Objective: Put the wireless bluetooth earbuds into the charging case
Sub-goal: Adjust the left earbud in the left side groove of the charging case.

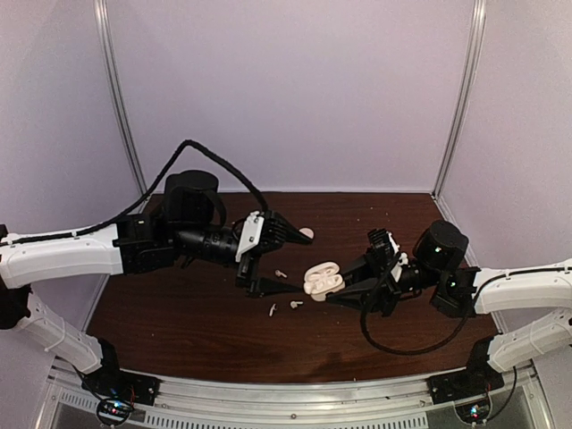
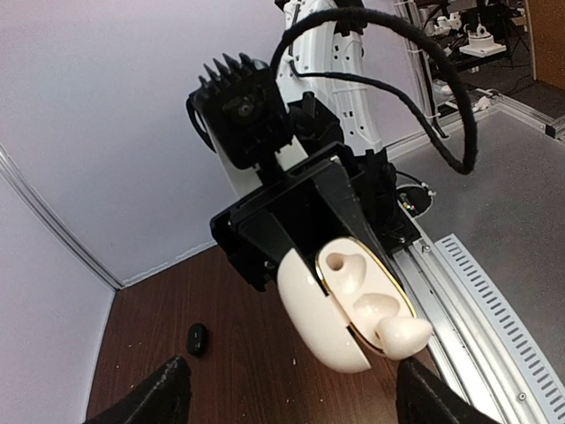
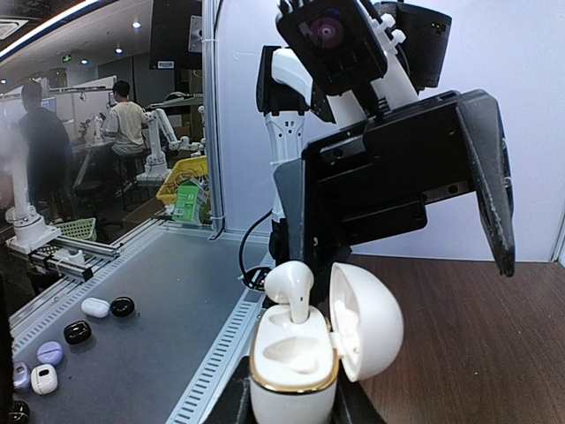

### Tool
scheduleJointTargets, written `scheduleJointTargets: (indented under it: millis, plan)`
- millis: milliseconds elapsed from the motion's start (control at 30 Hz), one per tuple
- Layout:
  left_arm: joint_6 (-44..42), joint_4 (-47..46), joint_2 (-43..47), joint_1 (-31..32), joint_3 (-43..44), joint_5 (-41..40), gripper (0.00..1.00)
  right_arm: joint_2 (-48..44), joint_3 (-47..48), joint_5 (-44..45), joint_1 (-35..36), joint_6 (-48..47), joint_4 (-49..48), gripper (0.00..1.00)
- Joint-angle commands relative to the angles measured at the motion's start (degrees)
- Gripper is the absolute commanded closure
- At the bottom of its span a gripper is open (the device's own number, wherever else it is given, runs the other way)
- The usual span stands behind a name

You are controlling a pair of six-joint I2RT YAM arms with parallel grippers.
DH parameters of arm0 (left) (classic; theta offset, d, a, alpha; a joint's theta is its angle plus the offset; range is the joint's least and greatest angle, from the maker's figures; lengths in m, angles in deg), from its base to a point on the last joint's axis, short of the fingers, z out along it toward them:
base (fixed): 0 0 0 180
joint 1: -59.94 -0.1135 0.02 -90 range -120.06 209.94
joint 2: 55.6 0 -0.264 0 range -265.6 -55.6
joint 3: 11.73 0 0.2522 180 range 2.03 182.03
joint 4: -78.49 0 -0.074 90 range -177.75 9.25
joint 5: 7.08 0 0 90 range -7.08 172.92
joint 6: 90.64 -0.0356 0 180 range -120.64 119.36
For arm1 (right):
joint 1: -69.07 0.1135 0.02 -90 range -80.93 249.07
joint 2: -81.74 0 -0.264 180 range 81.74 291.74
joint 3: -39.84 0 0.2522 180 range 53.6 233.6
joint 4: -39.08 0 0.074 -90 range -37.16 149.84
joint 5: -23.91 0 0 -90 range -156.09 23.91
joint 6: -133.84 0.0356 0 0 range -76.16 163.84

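Note:
A cream charging case (image 1: 322, 280) with a gold rim stands open between the fingers of my right gripper (image 1: 337, 284), which is shut on its base. In the right wrist view the case (image 3: 296, 380) has one whitish earbud (image 3: 291, 293) standing stem-down in its far slot, and the near slot is bare. The left wrist view shows the same case (image 2: 353, 309) and earbud (image 2: 402, 334). My left gripper (image 1: 295, 259) is open and empty, just left of the case. Three whitish earbuds lie on the table: one (image 1: 281, 273) under the left gripper and two (image 1: 273, 310) (image 1: 295, 305) nearer the front. A black earbud (image 2: 197, 338) lies farther back.
A pale rounded object (image 1: 306, 234) lies on the brown table (image 1: 179, 331) behind the left gripper's upper finger. A metal rail (image 1: 286, 393) runs along the near edge. White walls close the back and sides. Several small cases (image 3: 88, 307) lie on the grey surface beyond the table.

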Motion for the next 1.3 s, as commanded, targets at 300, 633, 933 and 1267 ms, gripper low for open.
scheduleJointTargets:
  millis: [300,633,933,1267]
  plan:
    - [1.57,-3.50,-1.21,-0.03,2.83,2.88,0.21,0.96,1.20,1.86,0.18,0.11,-0.29,1.00]
    - [2.87,-2.90,-2.37,-0.01,4.10,2.98,0.21,0.97,1.18,2.40,0.36,-0.29,0.27,1.00]
    - [3.94,-1.89,-3.79,0.05,5.10,1.83,0.21,0.14,1.15,3.11,0.49,-0.99,0.95,1.00]
    - [7.66,-1.84,-5.20,-0.02,5.97,-0.14,0.22,-0.67,0.37,3.65,0.49,-1.17,-0.09,1.00]
